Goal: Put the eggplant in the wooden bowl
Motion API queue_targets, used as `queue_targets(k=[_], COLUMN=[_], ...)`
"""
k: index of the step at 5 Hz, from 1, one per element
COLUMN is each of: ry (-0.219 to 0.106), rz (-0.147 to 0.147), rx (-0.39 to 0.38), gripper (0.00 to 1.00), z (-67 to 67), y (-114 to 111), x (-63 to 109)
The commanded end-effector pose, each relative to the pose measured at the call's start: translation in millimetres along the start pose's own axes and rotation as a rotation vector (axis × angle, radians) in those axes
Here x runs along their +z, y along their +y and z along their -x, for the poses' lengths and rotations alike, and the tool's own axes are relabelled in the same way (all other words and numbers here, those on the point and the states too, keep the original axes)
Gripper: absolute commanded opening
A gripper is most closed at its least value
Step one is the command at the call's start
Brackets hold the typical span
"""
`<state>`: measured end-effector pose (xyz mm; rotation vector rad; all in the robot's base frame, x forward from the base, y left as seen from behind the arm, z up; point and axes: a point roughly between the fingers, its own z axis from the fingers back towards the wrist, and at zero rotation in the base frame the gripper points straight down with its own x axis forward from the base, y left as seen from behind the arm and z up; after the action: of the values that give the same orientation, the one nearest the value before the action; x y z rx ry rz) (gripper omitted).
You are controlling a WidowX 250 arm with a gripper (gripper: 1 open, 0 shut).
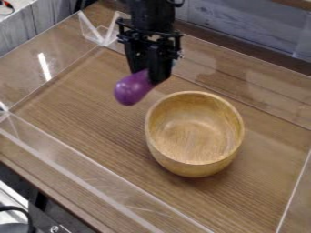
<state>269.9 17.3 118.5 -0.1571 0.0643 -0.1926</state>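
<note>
surface: wood-grain table (85, 127) inside clear walls (36, 64) | claw: black gripper (151, 75) points down, partly spread, pinching the eggplant (131, 88) by its top | eggplant: hangs above the table, just left of the wooden bowl (195, 133)

- The eggplant (131, 88) is small, purple and shiny. It hangs up in the air, fat end down and tilted to the left, just beside the bowl's left rim.
- The bowl (195, 133) is big, round, light wood with thick walls. It sits upright and has nothing inside.
</note>
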Motion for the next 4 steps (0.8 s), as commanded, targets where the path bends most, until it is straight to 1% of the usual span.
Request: queue_targets(k=[1, 2, 4], ry=[-0.064, -0.062, -0.056], rz=[-0.02, -0.02, -0.009], rx=[-0.014, -0.015, -0.024], gripper=[0.0, 0.0, 0.0], z=[-2.5, -1.4, -0.3], y=[-6, -10, -17], x=[16.6, 16.4, 18.5])
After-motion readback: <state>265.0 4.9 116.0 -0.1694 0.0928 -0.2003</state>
